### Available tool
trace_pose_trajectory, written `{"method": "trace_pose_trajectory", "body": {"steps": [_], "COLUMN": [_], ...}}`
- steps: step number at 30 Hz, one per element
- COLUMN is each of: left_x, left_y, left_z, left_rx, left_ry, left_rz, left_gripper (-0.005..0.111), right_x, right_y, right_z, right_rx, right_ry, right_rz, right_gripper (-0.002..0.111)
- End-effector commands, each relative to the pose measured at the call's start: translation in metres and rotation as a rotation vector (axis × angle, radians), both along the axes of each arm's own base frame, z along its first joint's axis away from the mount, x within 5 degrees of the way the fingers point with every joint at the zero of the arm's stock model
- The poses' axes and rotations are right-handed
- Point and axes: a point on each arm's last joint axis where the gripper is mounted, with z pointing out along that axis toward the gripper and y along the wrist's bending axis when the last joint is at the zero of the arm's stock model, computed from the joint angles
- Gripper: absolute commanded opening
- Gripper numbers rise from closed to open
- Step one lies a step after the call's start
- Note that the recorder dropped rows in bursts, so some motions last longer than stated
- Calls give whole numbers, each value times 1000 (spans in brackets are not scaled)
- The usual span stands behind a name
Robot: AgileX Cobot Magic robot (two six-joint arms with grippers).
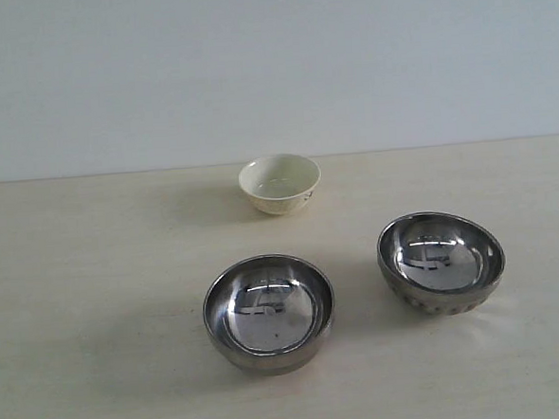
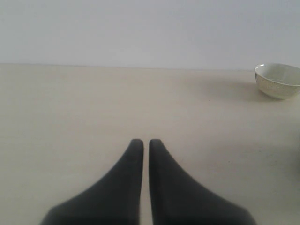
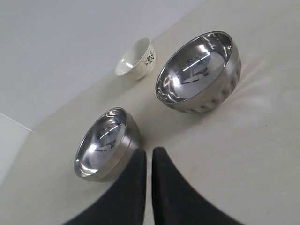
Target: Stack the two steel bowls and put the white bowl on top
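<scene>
Exterior view: no arm shows; a pale beige matte tabletop (image 1: pixel 86 307) runs back to a plain pale wall (image 1: pixel 271 68).
Smooth round mirror-shiny steel bowl (image 1: pixel 269 313): nearest the camera, a little left of middle, upright with its mouth up. It sits level, so it looks the steadier base for the stack.
Dimpled round mirror-shiny steel bowl (image 1: pixel 441 261): to the right of the smooth one and well apart from it. A band of dimples rings its lower wall, and it seems to lean slightly on a rounded underside.
Small cream-white glossy bowl (image 1: pixel 280 183): farthest back, behind both steel bowls and touching neither. The right wrist view shows a dark sprig mark on its outer wall. Being the smallest, it fits last on top.
Left pincer (image 2: pixel 146 143): its dark, matte, tapered fingers are drawn together with only a sliver between them and nothing held. It is over bare tabletop, with the cream-white bowl far off to one side.
Right pincer (image 3: pixel 148 152): its fingers are likewise brought together and empty. The smooth bowl is just beside the tips, the dimpled one farther on.
Stage: nothing is stacked yet, and all three bowls stand separate.
Next need: my guess is a pincer must spread before taking a rim. The polished steel is thin-lipped and slick, so a pinch there could slip.
</scene>
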Motion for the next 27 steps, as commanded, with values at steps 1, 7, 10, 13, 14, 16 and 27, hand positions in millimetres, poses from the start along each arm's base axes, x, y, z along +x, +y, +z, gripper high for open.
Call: {"method": "trace_pose_trajectory", "body": {"steps": [1,7,10,13,14,16,27], "left_x": [0,0,0,0,0,0,0], "left_y": [0,0,0,0,0,0,0], "left_z": [0,0,0,0,0,0,0], "left_rx": [-17,-17,-17,-17,-17,-17,-17], "left_ry": [-9,-9,-9,-9,-9,-9,-9], "left_rz": [5,5,5,5,5,5,5], "left_gripper": [4,4,4,4,4,4,4], "right_x": [0,1,3,4,4,5,-4], "right_y": [0,-2,-3,-5,-6,-8,-14], "right_z": [-1,2,6,10,13,17,82], "right_rx": [8,19,73,105,122,162,70], "right_ry": [0,-34,-58,-98,-118,-155,-448], "right_rz": [-7,-24,-54,-80,-93,-118,-147], "right_gripper": [0,0,0,0,0,0,0]}}
